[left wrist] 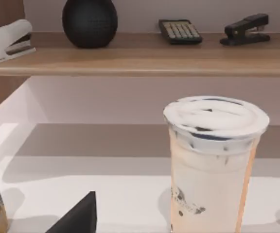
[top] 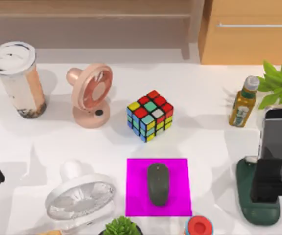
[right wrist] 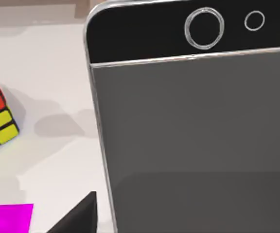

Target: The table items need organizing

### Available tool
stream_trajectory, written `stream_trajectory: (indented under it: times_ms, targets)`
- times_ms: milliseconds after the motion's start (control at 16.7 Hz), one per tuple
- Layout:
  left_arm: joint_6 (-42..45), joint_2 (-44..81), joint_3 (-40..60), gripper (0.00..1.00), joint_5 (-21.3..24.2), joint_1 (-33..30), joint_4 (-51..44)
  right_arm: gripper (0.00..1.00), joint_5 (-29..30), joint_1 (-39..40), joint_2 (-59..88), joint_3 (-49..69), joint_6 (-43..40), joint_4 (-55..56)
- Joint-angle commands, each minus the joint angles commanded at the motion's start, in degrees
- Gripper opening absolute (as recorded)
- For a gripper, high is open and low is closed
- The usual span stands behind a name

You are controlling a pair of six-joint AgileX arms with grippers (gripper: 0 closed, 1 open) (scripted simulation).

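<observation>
- Your right pincer (top: pixel 272 182) sits at the desk's right edge, and the smartphone (top: pixel 281 142) stands upright just beside it over a dark green stand (top: pixel 256 205). You cannot tell whether the pincer is clamped on the phone or has let go.
- In the right wrist view the smartphone (right wrist: pixel 198 131) is very close to that arm's camera, so the phone is probably being seated in the stand so that it stays upright.
- Your left arm rests at the desk's (top: pixel 204 142) left edge; whether its pincer is open or closed cannot be told.
- The computer mouse (top: pixel 158 183) lies centred on the magenta mat (top: pixel 136 196), which looks like its proper place.
- The lidded cup (top: pixel 17 81) stands upright at far left, near your left arm, probably the next item.
- Count: one mouse, one phone, one cup, two fans, one puzzle cube (top: pixel 150 115).
</observation>
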Motion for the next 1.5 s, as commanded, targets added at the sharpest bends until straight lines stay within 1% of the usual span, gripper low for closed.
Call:
stream_trajectory:
  times_ms: [180,480,720,900,1080,1200,1500]
  targets:
    - [0.0,0.0,0.0,1.0,0.0,0.0,0.0,1.0,-8.45,-8.96,-7.29,-0.42,-6.77,6.68]
    - [0.0,0.0,0.0,1.0,0.0,0.0,0.0,1.0,-28.28,-30.43,-21.42,-5.74,-19.83,20.55]
    - [0.0,0.0,0.0,1.0,0.0,0.0,0.0,1.0,-38.13,-41.24,-29.12,-10.66,-27.9,28.96]
    - [0.0,0.0,0.0,1.0,0.0,0.0,0.0,1.0,-45.33,-51.25,-35.99,-19.21,-34.96,33.34]
    - [0.0,0.0,0.0,1.0,0.0,0.0,0.0,1.0,-51.0,-59.34,-42.29,-27.25,-42.04,35.26]
    - [0.0,0.0,0.0,1.0,0.0,0.0,0.0,1.0,-53.17,-62.27,-44.62,-30.11,-44.87,35.31]
    - [0.0,0.0,0.0,1.0,0.0,0.0,0.0,1.0,-53.65,-62.9,-45.12,-30.72,-45.49,35.2]
